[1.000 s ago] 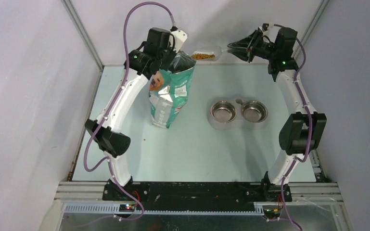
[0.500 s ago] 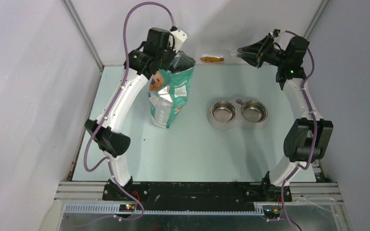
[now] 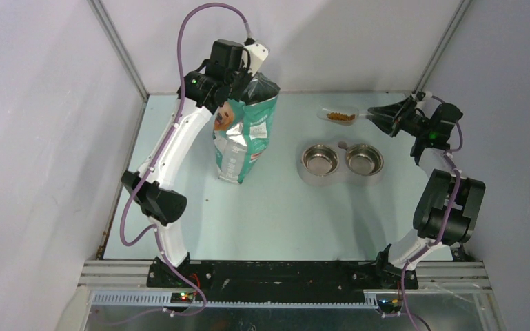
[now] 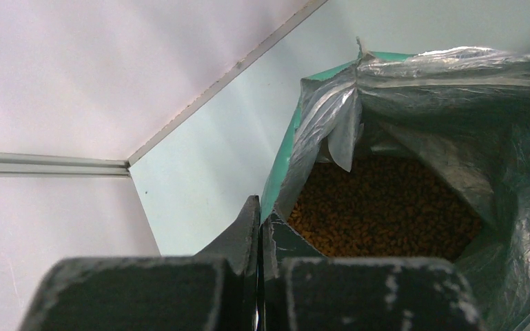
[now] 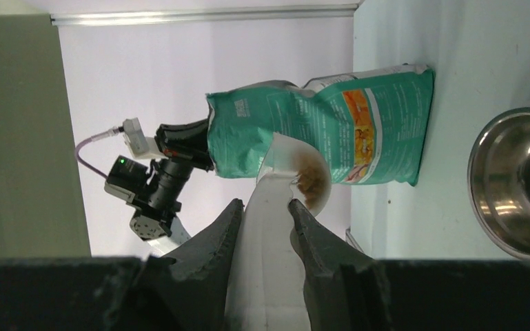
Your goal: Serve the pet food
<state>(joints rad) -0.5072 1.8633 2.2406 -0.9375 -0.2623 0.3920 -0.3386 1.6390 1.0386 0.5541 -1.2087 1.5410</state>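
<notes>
Brown kibble, the pet food [image 4: 386, 207], fills the open teal-green bag [image 3: 247, 131] standing at the left of the table. My left gripper [image 4: 260, 207] is shut on the bag's rim and holds it open. My right gripper [image 3: 379, 117] is shut on the handle of a clear plastic scoop [image 3: 339, 116] with a small heap of pet food [image 3: 341, 117] in it. The scoop hangs above the table just behind the twin steel bowls [image 3: 340, 160]. In the right wrist view the scoop [image 5: 296, 172] shows with kibble [image 5: 311, 181] in its bowl.
The two steel bowls sit in a grey holder [image 3: 303, 176] right of centre; one bowl [image 5: 524, 186] shows in the right wrist view. Walls close the table's back and sides, with metal frame posts [image 3: 120, 52] in the corners.
My right arm has swung the loaded scoop away from the bag, to the right and toward me, down to just behind the bowls. The left arm and bag have not moved.
</notes>
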